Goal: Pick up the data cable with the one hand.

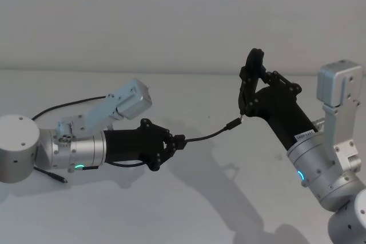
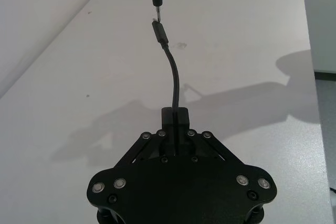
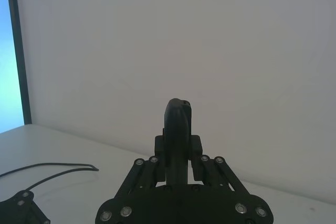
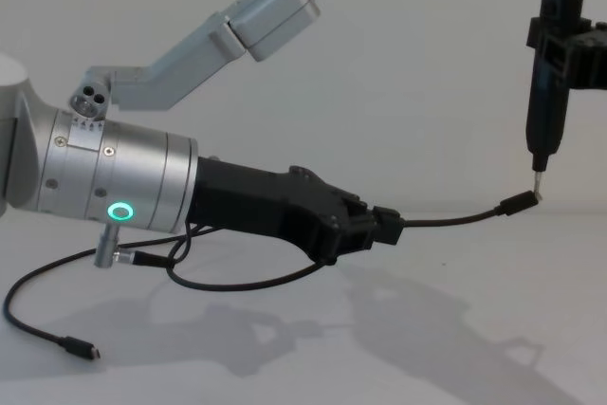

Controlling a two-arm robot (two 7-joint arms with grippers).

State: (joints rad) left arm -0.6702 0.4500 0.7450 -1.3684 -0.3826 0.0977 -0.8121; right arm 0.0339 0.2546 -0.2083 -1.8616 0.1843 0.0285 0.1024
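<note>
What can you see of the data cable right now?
The data cable is a thin, flexible black cord. The left gripper is shut on it near one plug, lifted off the table. That plug's tip meets the metal tip of the slim black tool in the right gripper. The slack loops beneath to a far plug lying on the table.

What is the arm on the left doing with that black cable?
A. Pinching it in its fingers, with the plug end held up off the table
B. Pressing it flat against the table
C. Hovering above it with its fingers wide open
A: the left gripper is shut on the data cable, whose plug hangs in the air beside the tip of the slim black tool in the right gripper.
</note>
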